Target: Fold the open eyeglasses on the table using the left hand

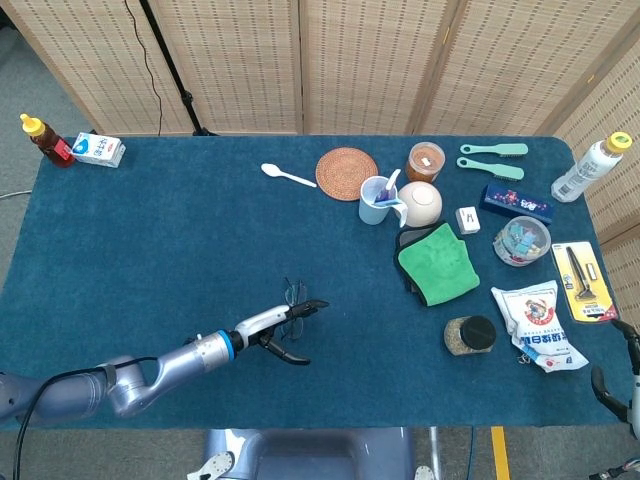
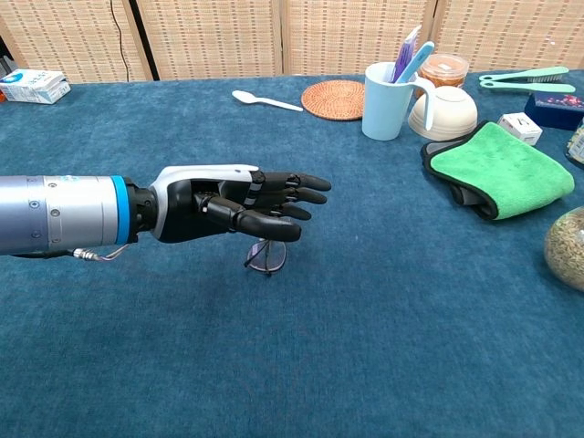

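The eyeglasses (image 2: 265, 256) sit on the blue desk (image 2: 383, 301), near its front middle, partly hidden beneath the left hand (image 2: 228, 201). That hand reaches out flat above them, fingers (image 2: 297, 187) stretched forward and slightly apart, holding nothing; whether they touch the frame cannot be told. From the head view the eyeglasses (image 1: 293, 294) lie partly beneath the fingers (image 1: 315, 304)

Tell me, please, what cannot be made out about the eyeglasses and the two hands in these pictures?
- Eyeglasses: in the chest view the left hand covers most of the frame; in the head view they are too small to tell folded from open.
- Left hand's fingers: whether they touch the eyeglasses cannot be told in either view.
- Right hand: cut off by the head view's right edge; absent from the chest view.
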### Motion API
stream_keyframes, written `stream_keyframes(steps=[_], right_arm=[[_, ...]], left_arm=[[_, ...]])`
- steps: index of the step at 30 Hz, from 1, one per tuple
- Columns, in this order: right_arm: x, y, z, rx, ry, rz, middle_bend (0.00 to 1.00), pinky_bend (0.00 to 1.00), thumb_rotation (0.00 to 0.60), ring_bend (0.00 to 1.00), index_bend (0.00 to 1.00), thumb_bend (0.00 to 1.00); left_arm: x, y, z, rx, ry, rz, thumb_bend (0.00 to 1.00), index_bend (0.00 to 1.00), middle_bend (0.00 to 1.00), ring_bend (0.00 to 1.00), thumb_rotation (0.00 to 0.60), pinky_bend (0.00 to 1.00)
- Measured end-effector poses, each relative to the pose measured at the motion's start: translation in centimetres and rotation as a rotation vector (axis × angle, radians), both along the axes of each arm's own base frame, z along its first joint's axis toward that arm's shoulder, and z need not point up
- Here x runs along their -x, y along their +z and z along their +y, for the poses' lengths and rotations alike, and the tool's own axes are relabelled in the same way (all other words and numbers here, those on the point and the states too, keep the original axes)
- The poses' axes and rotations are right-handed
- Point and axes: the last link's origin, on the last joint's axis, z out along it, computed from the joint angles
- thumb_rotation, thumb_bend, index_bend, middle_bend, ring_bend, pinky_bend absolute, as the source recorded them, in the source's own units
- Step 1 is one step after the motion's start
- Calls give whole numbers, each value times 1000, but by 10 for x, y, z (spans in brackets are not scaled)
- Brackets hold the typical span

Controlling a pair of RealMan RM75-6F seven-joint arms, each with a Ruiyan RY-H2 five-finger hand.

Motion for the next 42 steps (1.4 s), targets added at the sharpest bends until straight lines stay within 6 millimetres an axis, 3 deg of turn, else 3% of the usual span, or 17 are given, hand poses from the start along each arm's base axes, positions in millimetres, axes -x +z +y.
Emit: stream_keyframes(steps=[19,31,42], right_arm=[[-1,2,0,5,-2,7,0,0,600,0,182,427],[-2,0,-3,-4,5,6,0,0,600,0,182,427],[-6,-2,-13,-22,36,12,0,0,600,0,182,427]], left_arm=[[4,-6,5,22,45,-41,103,0,0,0,420,0],[13,30,14,-161,-117,25,102,0,0,0,346,0],[45,92,0,-543,-310,308,102,0,0,0,347,0]])
